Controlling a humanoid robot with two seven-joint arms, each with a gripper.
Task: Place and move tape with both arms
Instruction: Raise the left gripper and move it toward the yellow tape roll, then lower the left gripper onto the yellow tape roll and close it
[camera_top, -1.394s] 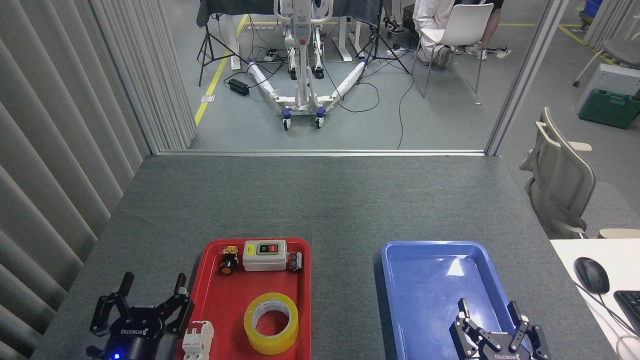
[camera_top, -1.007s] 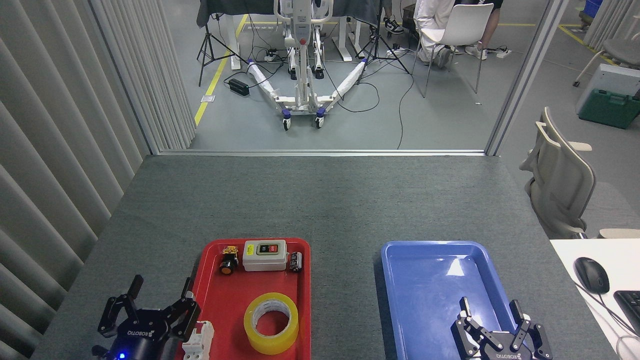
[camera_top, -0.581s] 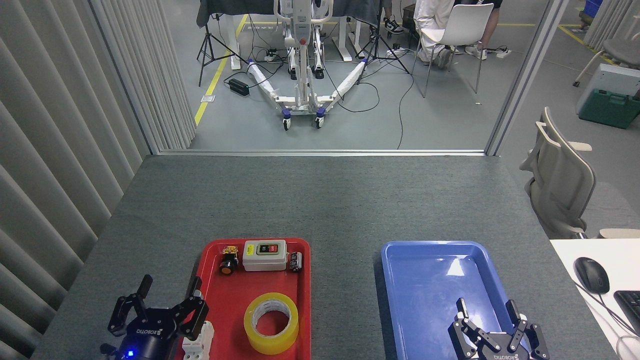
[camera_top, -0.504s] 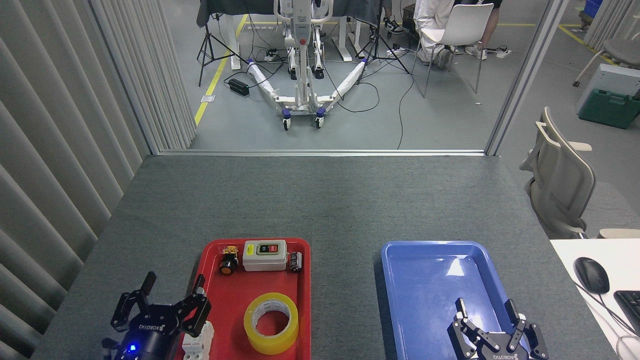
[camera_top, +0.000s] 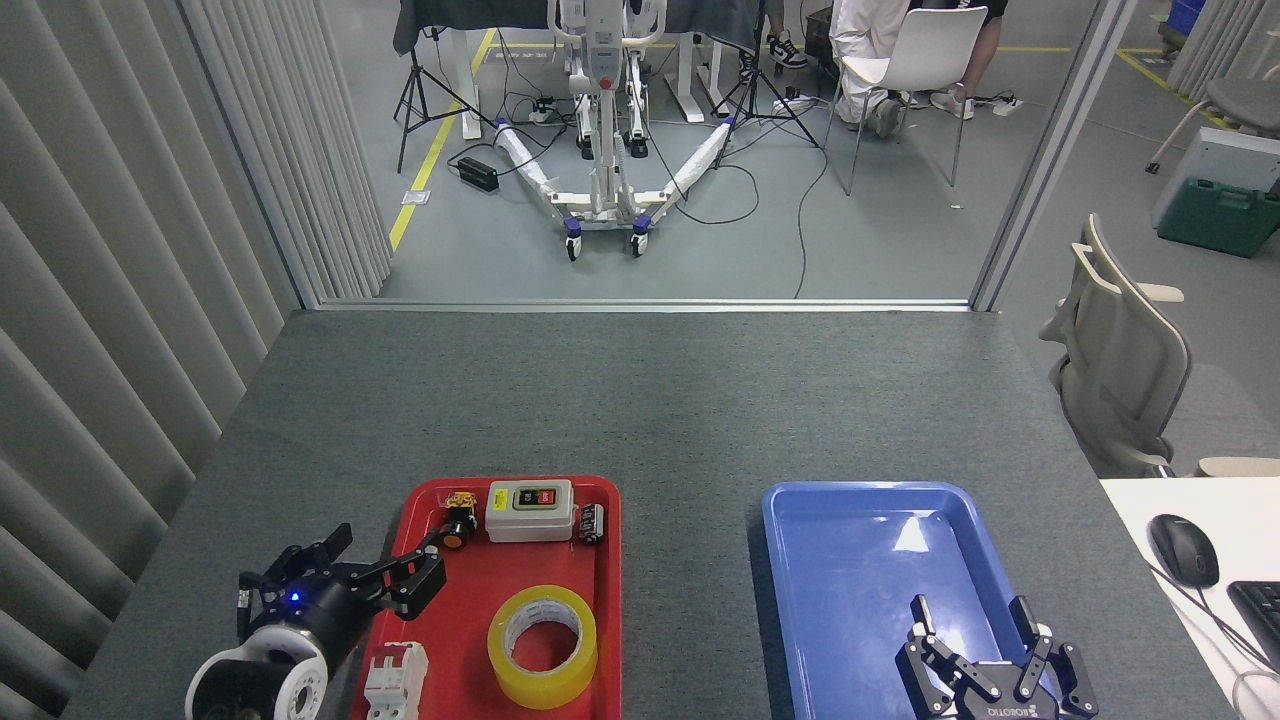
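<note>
Since the earlier frames our left gripper (camera_top: 385, 556) has dropped lower, moved forward from the bottom edge and swung rightward, its black fingers now spread open and empty over the left rim of the glossy red tray (camera_top: 606, 560). Our right gripper (camera_top: 975, 640) has barely shifted at lower right, fingers parted with nothing held, above the shiny blue tray (camera_top: 860, 540). The tape (camera_top: 542, 646), a smooth translucent yellow ring with a white core, lies flat in the red tray's lower half, unchanged. Both trays rest on the coarse grey felt tabletop (camera_top: 640, 400).
</note>
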